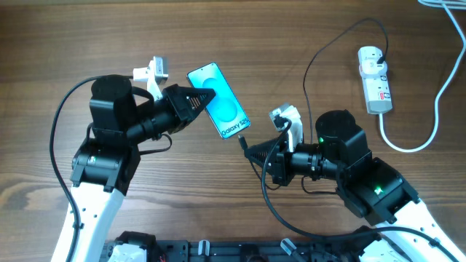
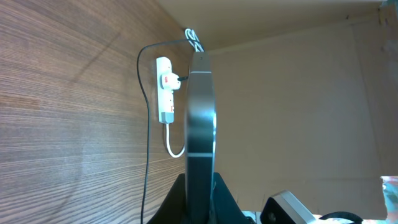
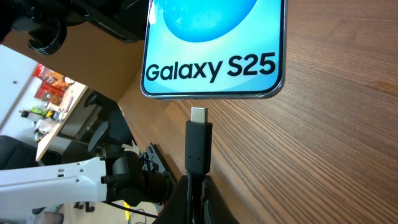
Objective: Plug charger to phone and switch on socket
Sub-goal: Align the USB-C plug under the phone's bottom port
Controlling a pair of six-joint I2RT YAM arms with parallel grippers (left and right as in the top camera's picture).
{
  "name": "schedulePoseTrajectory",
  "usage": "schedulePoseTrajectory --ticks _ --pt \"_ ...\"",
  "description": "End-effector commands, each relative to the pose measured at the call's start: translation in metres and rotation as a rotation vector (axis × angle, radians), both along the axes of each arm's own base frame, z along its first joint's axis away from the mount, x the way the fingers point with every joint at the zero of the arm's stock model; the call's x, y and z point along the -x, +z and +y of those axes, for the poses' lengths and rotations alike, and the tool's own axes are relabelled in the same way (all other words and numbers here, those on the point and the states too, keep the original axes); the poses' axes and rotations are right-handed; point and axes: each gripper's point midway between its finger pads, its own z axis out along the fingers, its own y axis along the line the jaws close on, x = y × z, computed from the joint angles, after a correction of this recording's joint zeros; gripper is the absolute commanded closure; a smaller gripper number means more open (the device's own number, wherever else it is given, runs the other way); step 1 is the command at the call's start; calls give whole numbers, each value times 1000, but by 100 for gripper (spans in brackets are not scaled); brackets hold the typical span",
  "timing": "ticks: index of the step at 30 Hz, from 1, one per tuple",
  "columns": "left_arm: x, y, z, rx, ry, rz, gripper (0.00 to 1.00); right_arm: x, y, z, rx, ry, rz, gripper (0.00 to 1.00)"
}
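My left gripper is shut on the left side of the phone, holding it tilted above the table; it shows edge-on in the left wrist view. My right gripper is shut on the charger connector, whose metal tip sits just short of the phone's bottom edge. The black charger cable runs to its plug in the white socket at the far right, also seen in the left wrist view.
The socket's thick white cord loops along the right edge of the wooden table. The black cable arcs across the table between the right arm and the socket.
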Motion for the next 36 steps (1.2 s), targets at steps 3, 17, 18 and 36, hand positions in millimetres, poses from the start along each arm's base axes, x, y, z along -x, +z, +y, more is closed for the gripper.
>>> schedulePoseTrajectory --ticks 3,17,18,36 --pt "3 11 -1 16 -20 -26 96 -1 3 0 -2 -4 -16 96" --pt "3 10 -1 16 -20 -26 96 -4 3 3 -13 -7 -4 96" --pt "3 10 -1 16 -20 -26 96 -4 2 3 -12 -5 0 96" --pt "4 9 -1 14 -20 -17 96 0 0 3 -10 11 18 96"
